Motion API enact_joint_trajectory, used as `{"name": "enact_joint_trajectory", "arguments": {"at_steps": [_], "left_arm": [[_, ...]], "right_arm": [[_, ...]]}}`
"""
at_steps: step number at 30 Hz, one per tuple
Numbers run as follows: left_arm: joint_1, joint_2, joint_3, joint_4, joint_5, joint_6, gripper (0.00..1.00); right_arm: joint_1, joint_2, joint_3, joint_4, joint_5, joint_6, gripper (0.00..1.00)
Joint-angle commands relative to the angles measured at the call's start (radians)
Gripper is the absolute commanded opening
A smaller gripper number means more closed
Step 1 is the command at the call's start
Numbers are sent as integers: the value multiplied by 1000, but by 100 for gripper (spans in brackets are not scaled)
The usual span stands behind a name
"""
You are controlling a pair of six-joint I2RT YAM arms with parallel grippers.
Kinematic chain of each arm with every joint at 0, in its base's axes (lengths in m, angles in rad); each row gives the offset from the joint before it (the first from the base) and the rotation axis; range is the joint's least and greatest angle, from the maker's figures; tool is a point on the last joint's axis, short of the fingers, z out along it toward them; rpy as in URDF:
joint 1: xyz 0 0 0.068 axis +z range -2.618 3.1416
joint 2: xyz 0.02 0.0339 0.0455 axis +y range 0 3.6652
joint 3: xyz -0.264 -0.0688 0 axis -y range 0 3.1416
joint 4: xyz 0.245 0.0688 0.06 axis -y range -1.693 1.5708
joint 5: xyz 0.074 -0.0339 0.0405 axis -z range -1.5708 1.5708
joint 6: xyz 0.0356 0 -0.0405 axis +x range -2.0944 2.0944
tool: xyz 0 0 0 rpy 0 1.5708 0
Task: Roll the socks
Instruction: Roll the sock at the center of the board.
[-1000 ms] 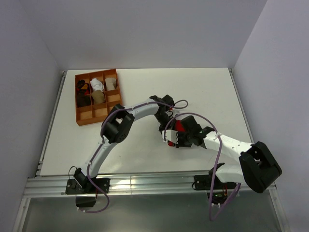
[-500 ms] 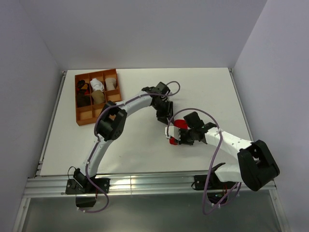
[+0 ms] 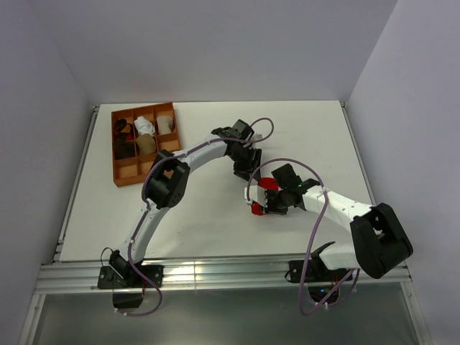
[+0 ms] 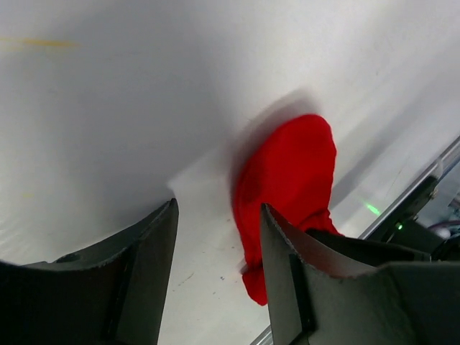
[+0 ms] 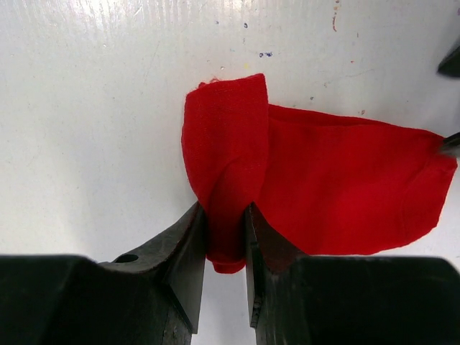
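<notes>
A red sock lies on the white table near the middle. In the right wrist view the red sock is spread flat with one end folded over. My right gripper is shut on that folded end, seen from above as the right gripper at the sock's near side. In the top view my left gripper hovers just beyond the sock's far edge. The left gripper stands open with bare table between its fingers, and the red sock lies just past its right finger.
An orange compartment tray sits at the far left of the table and holds several rolled sock bundles in white, black, tan and brown. A metal rail runs along the near edge by the arm bases.
My left gripper has opened, let go of the red sock and drawn back toward the far side. The right gripper has kept its hold.
</notes>
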Motion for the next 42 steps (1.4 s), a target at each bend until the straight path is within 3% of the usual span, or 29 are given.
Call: {"name": "enact_joint_trajectory", "arguments": {"at_steps": [1,11,14,15,18,20,33,42], "left_arm": [[-38,36,12,-26,8,95,55],[-63,129,75,-70,-18,101,51],[-66,140,72,-54,2,86,37],[-68,143,74,-53,8,83,26],[-65,145,65,-44,19,70,6],[-58,134,46,-26,13,54,0],[136,-93,-171,55,-168,-51,0],[141,-96,-205,66,-199,-55,0]], "right_arm": [[-5,8,38,-26,-11,-1,23],[-5,-2,36,-29,4,1,23],[-5,-2,33,-20,12,1,23],[-5,-3,32,-17,15,1,23],[-5,-8,35,-17,15,2,23],[-5,-9,42,-20,10,5,23],[-8,64,194,-121,-92,33,22],[-64,435,514,-489,-236,-21,24]]}}
